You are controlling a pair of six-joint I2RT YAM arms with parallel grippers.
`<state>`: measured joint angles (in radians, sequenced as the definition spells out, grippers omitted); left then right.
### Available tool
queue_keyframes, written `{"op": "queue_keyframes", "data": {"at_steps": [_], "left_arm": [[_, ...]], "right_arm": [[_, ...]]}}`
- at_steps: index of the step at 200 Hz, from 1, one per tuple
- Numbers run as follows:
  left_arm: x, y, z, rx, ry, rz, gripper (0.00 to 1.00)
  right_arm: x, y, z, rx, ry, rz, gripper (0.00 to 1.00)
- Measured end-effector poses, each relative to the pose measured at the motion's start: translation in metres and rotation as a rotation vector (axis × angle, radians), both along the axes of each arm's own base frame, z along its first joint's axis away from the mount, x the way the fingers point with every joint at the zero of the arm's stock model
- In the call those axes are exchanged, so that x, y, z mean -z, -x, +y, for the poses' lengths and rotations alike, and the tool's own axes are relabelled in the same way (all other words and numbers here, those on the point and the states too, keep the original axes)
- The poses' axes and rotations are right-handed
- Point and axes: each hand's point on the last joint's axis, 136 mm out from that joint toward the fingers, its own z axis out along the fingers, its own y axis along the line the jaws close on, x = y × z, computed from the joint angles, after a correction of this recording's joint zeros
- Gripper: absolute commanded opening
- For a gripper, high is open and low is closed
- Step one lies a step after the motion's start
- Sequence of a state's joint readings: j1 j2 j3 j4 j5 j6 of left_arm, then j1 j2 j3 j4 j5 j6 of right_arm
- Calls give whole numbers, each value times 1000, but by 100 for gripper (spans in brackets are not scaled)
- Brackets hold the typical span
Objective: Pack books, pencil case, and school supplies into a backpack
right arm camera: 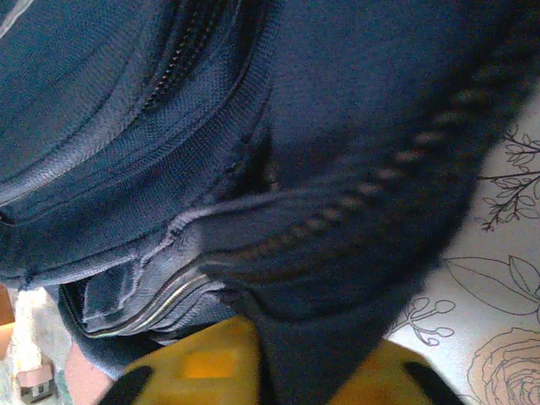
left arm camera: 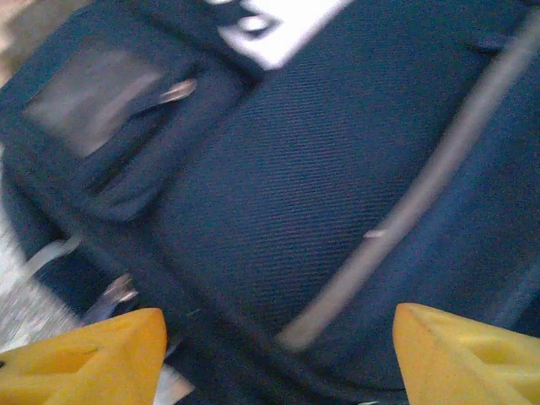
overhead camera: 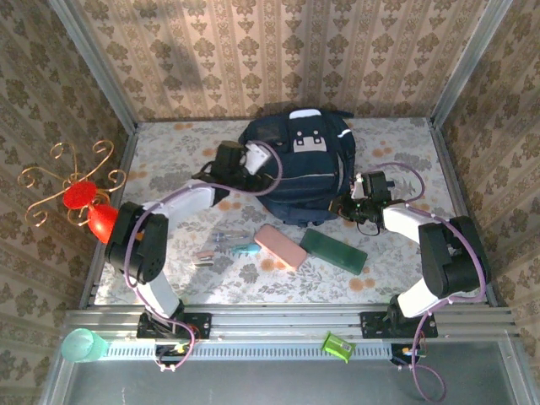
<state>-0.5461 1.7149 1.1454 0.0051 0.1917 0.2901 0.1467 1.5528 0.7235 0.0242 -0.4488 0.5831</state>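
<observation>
The dark navy backpack point(overhead camera: 304, 169) lies at the back middle of the table. My left gripper point(overhead camera: 253, 159) is at its left side, open, with its yellow fingers point(left arm camera: 93, 359) wide apart over the backpack's fabric point(left arm camera: 278, 169) and nothing between them. At the backpack's near right corner, my right gripper point(overhead camera: 351, 207) has a fold of backpack fabric point(right arm camera: 337, 337) pinched between its yellow fingers point(right arm camera: 194, 363). In front of the backpack lie the pink pencil case point(overhead camera: 280, 246), a dark book point(overhead camera: 333, 251), and the small school supplies point(overhead camera: 224, 246) with a teal handle.
A red and gold ornament point(overhead camera: 84, 201) hangs at the left wall. A teal cup point(overhead camera: 80, 344) and a small green object point(overhead camera: 336, 346) sit on the near rail. Patterned walls close in the table on three sides.
</observation>
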Motion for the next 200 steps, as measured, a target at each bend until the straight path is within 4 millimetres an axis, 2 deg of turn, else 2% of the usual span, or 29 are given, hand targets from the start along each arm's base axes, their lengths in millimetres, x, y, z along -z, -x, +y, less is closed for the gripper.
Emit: {"op": "queue_keyframes", "data": {"at_steps": [16, 37, 75, 91, 115, 140, 171, 181, 200], "left_arm": [[2, 14, -26, 109, -60, -24, 76], [4, 16, -52, 205, -135, -58, 77], [24, 8, -79, 309, -252, -62, 77], [36, 9, -82, 341, -282, -39, 77], [48, 10, -86, 370, -310, -7, 77], [52, 10, -87, 384, -318, 12, 78], [51, 16, -91, 409, -288, 31, 79], [51, 17, -92, 414, -280, 36, 84], [54, 30, -93, 448, -238, 62, 85]], "right_arm": [[0, 1, -1, -2, 7, 2, 48], [-5, 5, -9, 20, 52, 3, 61], [-54, 11, -26, 60, 130, -130, 65], [-64, 14, -30, 69, 144, -165, 65], [-51, 24, -34, 68, 168, -132, 65], [-38, 35, -35, 61, 178, -86, 65], [-34, 37, -35, 60, 180, -78, 65], [-33, 38, -36, 59, 180, -75, 65], [-32, 37, -35, 58, 176, -76, 65]]}}
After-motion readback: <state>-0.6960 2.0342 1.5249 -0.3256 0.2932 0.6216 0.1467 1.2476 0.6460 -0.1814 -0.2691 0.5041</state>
